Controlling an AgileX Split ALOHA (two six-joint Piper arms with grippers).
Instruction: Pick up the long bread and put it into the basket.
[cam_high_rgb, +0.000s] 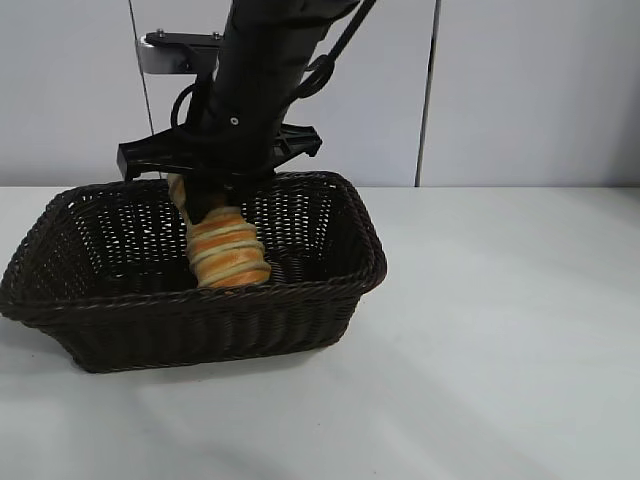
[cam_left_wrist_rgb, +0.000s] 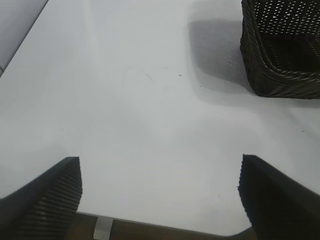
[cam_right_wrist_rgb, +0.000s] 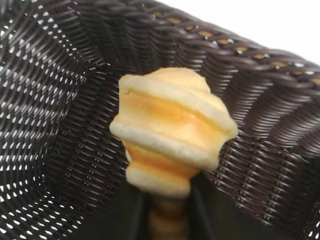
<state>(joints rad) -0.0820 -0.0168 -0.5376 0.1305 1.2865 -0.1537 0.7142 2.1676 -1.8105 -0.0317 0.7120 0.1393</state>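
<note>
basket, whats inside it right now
Inside the basket the long bread stands on end, its upper end at the right gripper. The basket floor under the bread is hidden.

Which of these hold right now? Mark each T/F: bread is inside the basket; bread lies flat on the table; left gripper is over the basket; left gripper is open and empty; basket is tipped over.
1. The long bread is inside the basket: true, it stands tilted, lower end down in the basket, with the right gripper at its upper end.
2. The bread lies flat on the table: false, it is in the basket.
3. The left gripper is over the basket: false, it is over the bare table beside it.
4. The left gripper is open and empty: true.
5. The basket is tipped over: false, it sits upright.
</note>
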